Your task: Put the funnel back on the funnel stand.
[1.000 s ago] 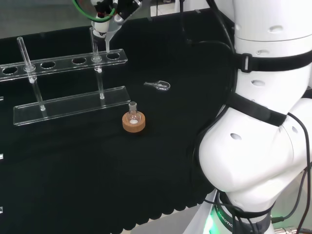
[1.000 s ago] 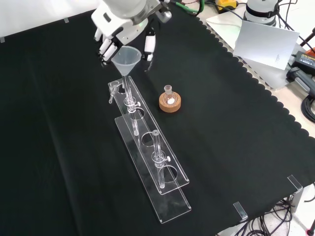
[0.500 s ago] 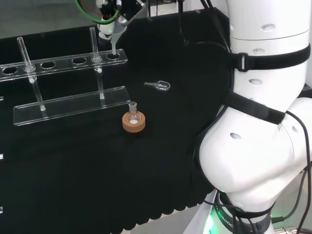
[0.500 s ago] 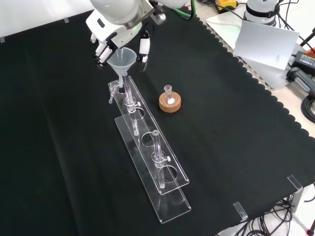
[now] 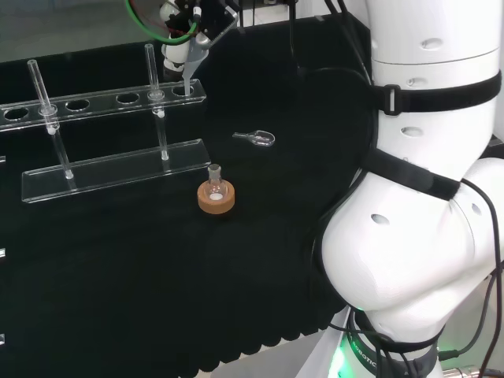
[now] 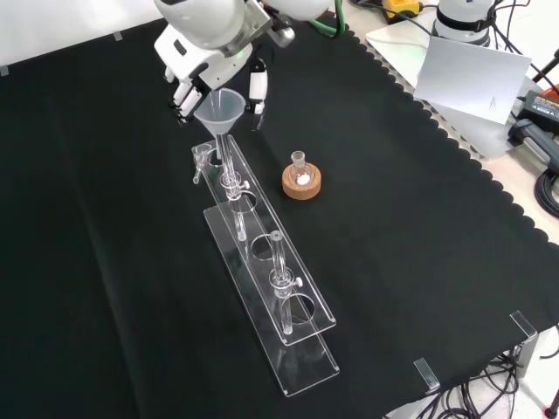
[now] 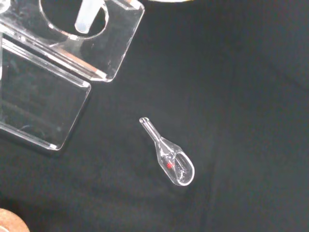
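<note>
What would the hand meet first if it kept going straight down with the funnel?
Probably the funnel stand: in the wrist view the funnel's stem sits over the end hole of the top plate. The hand itself stays above; depth is unclear.

You see a black cloth (image 6: 393, 262) over the bench, its scalloped edge running down the right of the front view. Beyond that edge lie a pale tabletop, a grey sheet of paper (image 6: 472, 74) and dark cables (image 6: 546, 188). Clear brackets (image 6: 524, 327) clip the cloth's near corner.
</note>
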You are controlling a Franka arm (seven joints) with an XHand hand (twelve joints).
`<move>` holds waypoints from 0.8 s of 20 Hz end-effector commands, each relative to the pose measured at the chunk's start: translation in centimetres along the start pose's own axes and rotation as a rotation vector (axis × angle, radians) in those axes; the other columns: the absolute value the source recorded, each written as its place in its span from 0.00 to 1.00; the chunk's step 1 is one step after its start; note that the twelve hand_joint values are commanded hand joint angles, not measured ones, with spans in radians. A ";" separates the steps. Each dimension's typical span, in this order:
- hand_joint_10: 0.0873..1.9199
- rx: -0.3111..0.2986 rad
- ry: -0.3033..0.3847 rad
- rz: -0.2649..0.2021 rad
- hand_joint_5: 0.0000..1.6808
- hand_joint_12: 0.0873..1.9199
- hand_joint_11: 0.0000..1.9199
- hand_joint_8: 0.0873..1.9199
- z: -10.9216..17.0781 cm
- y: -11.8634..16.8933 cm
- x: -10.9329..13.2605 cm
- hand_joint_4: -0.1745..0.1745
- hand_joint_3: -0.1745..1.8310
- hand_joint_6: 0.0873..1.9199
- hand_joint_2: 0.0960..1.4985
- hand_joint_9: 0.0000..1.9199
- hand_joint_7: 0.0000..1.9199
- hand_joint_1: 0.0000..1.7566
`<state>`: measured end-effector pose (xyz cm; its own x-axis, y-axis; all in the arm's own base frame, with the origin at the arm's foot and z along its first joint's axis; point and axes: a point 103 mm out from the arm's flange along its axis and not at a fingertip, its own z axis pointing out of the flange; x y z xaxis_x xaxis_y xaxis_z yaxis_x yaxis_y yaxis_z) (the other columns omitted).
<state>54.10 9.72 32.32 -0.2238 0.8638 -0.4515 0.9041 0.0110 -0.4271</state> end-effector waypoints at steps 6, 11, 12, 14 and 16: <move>0.16 0.022 -0.006 -0.024 0.43 0.57 0.43 0.35 1.8 1.6 0.9 0.44 0.29 0.40 0.53 0.60 0.40 0.35; 0.15 0.019 -0.008 -0.028 0.40 0.56 0.43 0.35 2.2 2.1 1.1 0.42 0.29 0.40 0.53 0.58 0.38 0.35; 0.15 0.021 -0.009 -0.030 0.39 0.56 0.43 0.35 2.3 2.1 1.1 0.41 0.29 0.40 0.53 0.58 0.38 0.35; 0.15 0.027 -0.006 -0.034 0.38 0.56 0.42 0.35 2.6 2.4 1.3 0.41 0.29 0.40 0.53 0.57 0.36 0.34; 0.16 0.026 -0.008 -0.033 0.36 0.57 0.41 0.36 2.8 2.5 1.4 0.40 0.29 0.40 0.53 0.55 0.35 0.34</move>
<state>54.97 9.55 28.90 -0.2543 0.8597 -0.4430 0.8875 0.0254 -0.4601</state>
